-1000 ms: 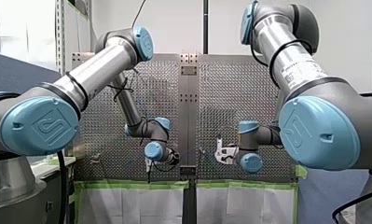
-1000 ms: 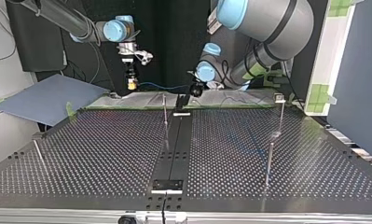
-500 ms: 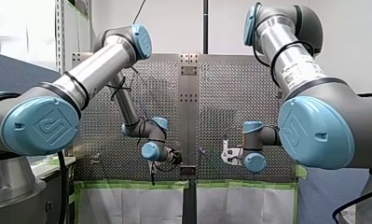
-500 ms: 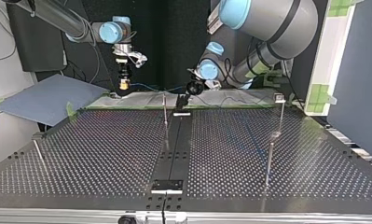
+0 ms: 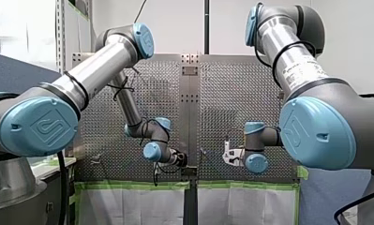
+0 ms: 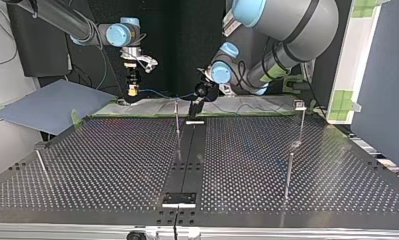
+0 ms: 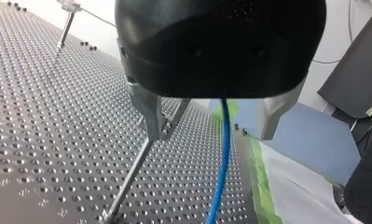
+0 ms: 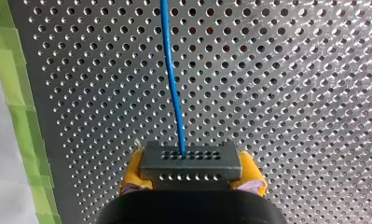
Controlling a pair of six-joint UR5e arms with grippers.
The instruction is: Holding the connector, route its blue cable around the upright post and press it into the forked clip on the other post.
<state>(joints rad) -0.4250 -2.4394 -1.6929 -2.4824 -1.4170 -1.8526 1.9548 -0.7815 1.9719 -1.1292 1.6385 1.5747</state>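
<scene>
Our right fingers (image 8: 133, 171) clamp the connector (image 8: 190, 161) and the cable (image 8: 173, 84) runs slack ahead; our left fingers (image 7: 148, 109), apart, straddle it beside the post (image 7: 127, 182), likely to guide it

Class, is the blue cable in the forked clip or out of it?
Out: in the left wrist view the blue cable hangs beside the forked clip, apart.

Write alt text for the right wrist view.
A grey connector with rows of small holes is clamped between the yellow-padded jaws of my right gripper. Its blue cable runs from the connector's face straight ahead over the perforated table, with green tape along the table's edge to one side.
</scene>
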